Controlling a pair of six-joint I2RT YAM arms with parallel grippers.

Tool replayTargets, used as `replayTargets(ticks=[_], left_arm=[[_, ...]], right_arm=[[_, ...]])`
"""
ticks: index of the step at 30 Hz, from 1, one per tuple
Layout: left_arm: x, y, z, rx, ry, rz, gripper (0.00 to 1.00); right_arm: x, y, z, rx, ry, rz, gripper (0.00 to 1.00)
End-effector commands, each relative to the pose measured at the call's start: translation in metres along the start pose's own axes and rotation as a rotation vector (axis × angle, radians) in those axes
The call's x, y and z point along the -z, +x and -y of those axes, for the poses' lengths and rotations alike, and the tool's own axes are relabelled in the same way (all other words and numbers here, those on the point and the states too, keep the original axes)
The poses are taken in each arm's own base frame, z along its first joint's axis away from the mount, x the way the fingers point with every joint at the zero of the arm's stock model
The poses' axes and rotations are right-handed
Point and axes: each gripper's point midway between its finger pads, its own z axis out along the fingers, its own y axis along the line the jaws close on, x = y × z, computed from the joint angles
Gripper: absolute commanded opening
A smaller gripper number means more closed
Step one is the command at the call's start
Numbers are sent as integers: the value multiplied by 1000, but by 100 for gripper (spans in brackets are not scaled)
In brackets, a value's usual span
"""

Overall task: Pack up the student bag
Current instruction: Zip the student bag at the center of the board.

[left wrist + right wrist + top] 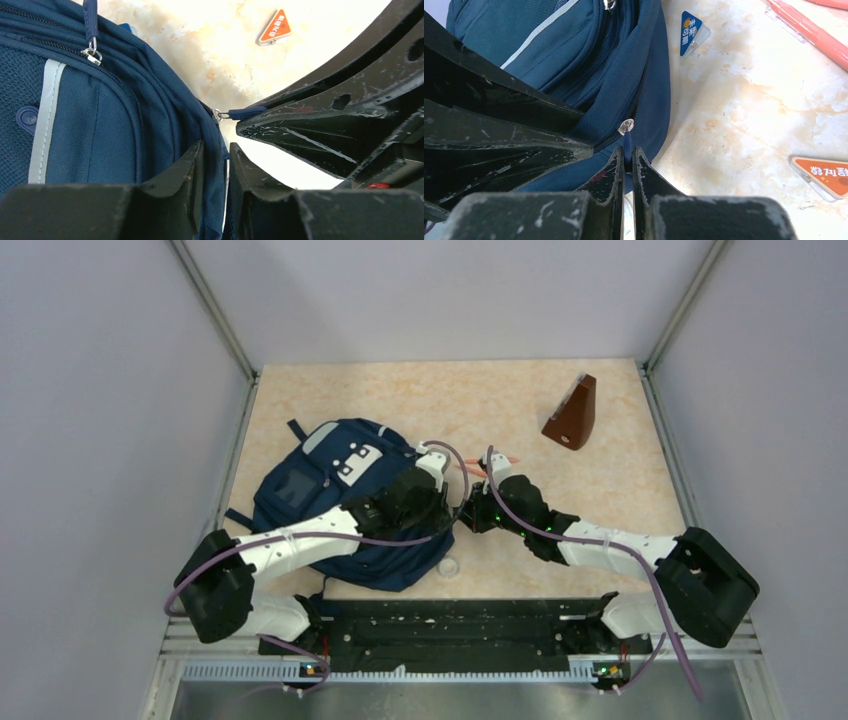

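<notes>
Slick tabletop (400, 400) anchors nothing: with the right gripper (628, 152) clamped on the zipper pull (627, 141) and the left gripper (216, 147) straddling the student bag (300, 502) edge, its bite unclear, a tug may drag the bag.

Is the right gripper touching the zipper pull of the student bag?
Touching. The right wrist view shows the right gripper pinching the blue zipper pull of the student bag.

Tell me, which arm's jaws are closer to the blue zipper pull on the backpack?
Right. The right jaws are shut on the zipper pull; the left jaws straddle the student bag's edge just beside it.
</notes>
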Motion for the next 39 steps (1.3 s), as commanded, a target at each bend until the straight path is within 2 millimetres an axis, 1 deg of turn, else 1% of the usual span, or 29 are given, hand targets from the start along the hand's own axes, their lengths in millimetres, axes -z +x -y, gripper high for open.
replayTargets(ticks=[1,3,7,11,14,19,22,24,28,31,35,39], left_arm=[[-5,10,7,-4,28,-10,26],[-6,13,2,-7,0,-19,21],[-3,17,-7,-9,-44,-18,0],[4,20,-4,-24,-11,-17,0],[13,24,-5,-35,4,-23,0],[39,30,-19,-30,-37,-35,0],[57,29,-30,-6,-83,-19,0],[69,27,-38,9,-120,-2,0],[95,18,-54,32,-180,62,0],[116,4,-64,48,-218,139,0],[144,-12,-74,51,-262,197,0],[163,-23,-81,27,-297,220,0]], right_arm=[[1,-18,-7,-2,-10,69,0],[1,-18,-7,-2,-8,70,0],[1,-20,-6,-5,-4,78,0],[0,-20,-4,-5,7,82,0],[-2,-21,-3,-2,8,81,0],[-9,-28,-7,26,4,87,0],[-12,-34,-10,31,3,87,0],[-15,-39,-7,31,29,100,0],[-19,-43,-7,27,42,100,0],[-23,-43,-7,15,48,97,0],[-29,-42,-5,0,62,90,0],[-36,-44,-5,-13,73,87,0]])
